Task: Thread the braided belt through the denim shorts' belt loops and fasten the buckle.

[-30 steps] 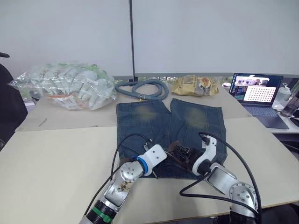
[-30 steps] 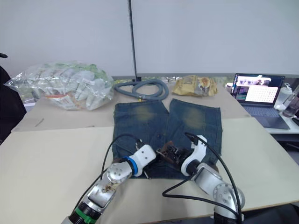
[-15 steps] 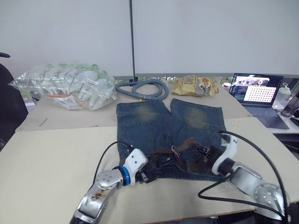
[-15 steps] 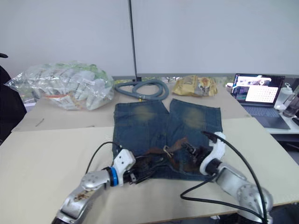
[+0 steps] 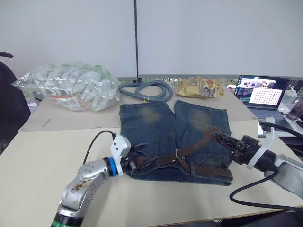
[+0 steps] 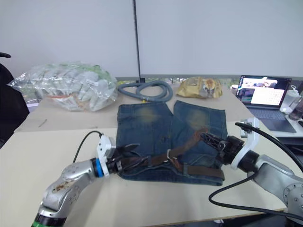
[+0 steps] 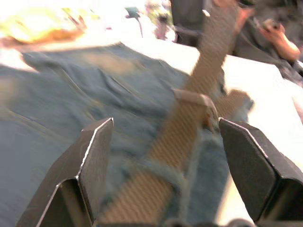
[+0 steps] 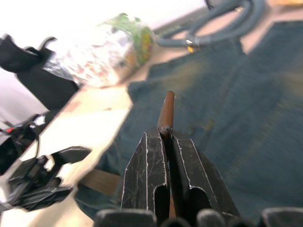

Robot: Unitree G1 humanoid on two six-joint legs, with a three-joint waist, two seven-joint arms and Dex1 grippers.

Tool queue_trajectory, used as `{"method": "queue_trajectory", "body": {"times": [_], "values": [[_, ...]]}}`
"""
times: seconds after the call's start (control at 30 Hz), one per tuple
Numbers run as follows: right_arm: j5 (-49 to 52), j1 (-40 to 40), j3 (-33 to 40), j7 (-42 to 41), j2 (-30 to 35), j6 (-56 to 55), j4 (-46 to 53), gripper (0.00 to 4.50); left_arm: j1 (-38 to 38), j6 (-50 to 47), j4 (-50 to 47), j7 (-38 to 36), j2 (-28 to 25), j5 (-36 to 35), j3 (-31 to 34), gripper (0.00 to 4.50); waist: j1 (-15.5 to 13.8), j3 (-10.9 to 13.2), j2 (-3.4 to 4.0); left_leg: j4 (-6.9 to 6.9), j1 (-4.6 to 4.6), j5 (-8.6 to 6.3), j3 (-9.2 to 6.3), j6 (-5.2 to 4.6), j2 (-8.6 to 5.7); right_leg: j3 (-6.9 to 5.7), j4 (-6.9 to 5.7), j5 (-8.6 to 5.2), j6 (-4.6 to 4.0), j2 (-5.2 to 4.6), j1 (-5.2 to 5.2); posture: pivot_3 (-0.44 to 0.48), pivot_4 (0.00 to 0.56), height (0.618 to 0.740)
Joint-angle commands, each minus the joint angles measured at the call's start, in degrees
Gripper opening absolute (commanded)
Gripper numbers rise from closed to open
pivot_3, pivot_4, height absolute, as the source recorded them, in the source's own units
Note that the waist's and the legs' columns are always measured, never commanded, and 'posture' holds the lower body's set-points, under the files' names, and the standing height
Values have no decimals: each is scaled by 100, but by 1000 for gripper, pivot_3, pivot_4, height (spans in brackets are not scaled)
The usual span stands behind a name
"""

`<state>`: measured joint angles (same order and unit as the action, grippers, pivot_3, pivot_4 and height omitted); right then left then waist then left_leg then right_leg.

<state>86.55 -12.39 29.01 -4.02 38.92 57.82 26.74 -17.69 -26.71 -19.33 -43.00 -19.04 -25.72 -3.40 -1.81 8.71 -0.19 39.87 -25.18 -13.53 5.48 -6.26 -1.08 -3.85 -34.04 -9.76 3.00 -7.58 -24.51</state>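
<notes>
The denim shorts (image 5: 161,125) lie flat mid-table, waistband toward me. The braided belt (image 5: 208,169) runs along the waistband, and its silvery buckle (image 5: 179,155) sits near the middle. From there one brown length rises slanting to my right gripper (image 5: 214,135), which is shut on the belt's tip (image 8: 166,111) above the right leg. My left gripper (image 5: 138,160) stands open at the waistband's left end, with the belt (image 7: 189,118) running away between its fingers (image 7: 94,156). There a denim belt loop (image 7: 163,171) crosses the strap.
Behind the shorts lie a grey corrugated hose (image 5: 144,90), a clear bag of packets (image 5: 71,87) and a yellow snack bag (image 5: 199,86). A laptop (image 5: 262,94) and a bottle (image 5: 297,106) stand at the right. A black chair (image 5: 9,94) is at the far left.
My left gripper has opened and shifted left to the waistband's end. My right gripper has drawn the belt's tip right and upward, stretching the bunched belt out along the waistband.
</notes>
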Motion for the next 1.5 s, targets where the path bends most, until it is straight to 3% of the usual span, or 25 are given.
{"method": "queue_trajectory", "body": {"times": [0.03,0.13,0.3,0.6,1.0,1.1,1.23,1.37,1.5], "values": [[419,-254,-323,757,-223,-456,276,0,-259,-108,20,356,500,77,-558,3740,-22,0,0,1,0,-1,0,-1,-2,1,1,1,2,0,3,0,150,740],[422,-242,-399,1235,-326,-699,302,0,-252,-137,85,521,883,106,-869,3740,-44,0,-1,2,2,0,3,-1,-7,3,2,2,5,-1,7,0,150,740],[765,-463,-932,2082,-815,-1152,473,0,-869,671,1012,1243,1520,1133,-1339,3740,-43,1,-2,3,2,1,2,-2,-4,1,-2,2,5,3,6,0,150,740],[842,-117,-1329,2457,-995,-1598,948,0,-1089,1853,1660,1454,1647,1993,-1591,3740,-38,0,0,0,1,-7,4,-16,-2,5,1,1,7,4,4,0,150,740],[486,71,-1704,2194,-1011,-1854,1016,0,-995,2151,1574,1378,1712,1866,-1397,27,-31,0,0,2,1,-7,3,-16,0,5,-1,1,7,3,2,0,150,740],[365,287,-1679,1335,-587,-1571,1033,1138,-847,1849,1320,1181,1658,1520,-1316,0,-43,0,-1,2,1,-7,3,-17,-2,5,0,1,8,3,3,0,150,740],[-557,1034,-1288,-331,49,-1724,989,2484,-608,568,458,896,1544,203,-878,0,-33,0,-1,4,0,-13,3,-26,0,5,5,-2,12,0,7,0,150,740],[-1726,1030,-1585,-1357,59,-2203,712,3844,-126,-157,112,511,859,-421,-495,0,66,-3,5,6,9,-12,3,-23,4,10,2,-6,14,6,11,0,150,740],[-3045,775,-2247,-2213,111,-2613,511,3844,27,-798,-27,570,551,-1231,124,0,99,-3,5,4,14,-8,-2,-15,5,9,-5,-14,15,14,6,0,150,740]]}}
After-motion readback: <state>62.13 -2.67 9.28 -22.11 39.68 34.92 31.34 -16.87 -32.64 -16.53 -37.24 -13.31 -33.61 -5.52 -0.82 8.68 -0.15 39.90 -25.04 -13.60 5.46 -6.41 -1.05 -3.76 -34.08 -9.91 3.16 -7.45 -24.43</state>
